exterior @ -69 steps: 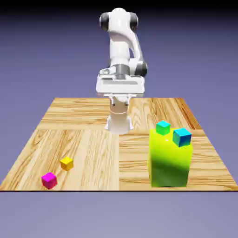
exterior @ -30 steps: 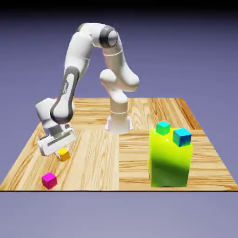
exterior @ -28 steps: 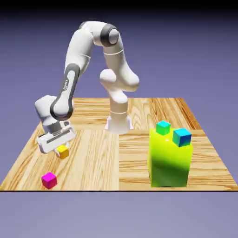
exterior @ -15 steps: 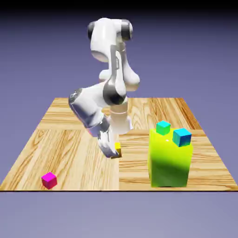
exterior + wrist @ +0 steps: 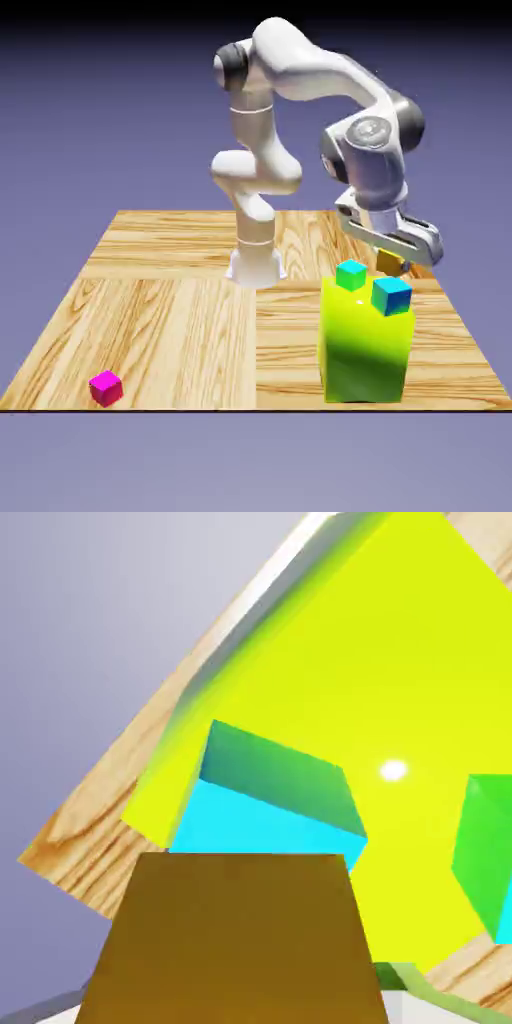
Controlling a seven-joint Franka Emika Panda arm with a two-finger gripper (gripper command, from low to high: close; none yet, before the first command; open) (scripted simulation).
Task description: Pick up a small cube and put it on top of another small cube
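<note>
Swung across from the bench's (image 5: 180, 300) other side, the jaws pinch the small cube (image 5: 389, 262) above the blue cube (image 5: 392, 295); release is next.

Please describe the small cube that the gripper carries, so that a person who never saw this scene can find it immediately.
Find the tall yellow-green block at the exterior view's right of the wooden table. Just above and behind its top hangs the gripper, with a tiny yellow-orange cube between its fingers. Unlike the two blue-green cubes on the block, it is off any surface.
</note>
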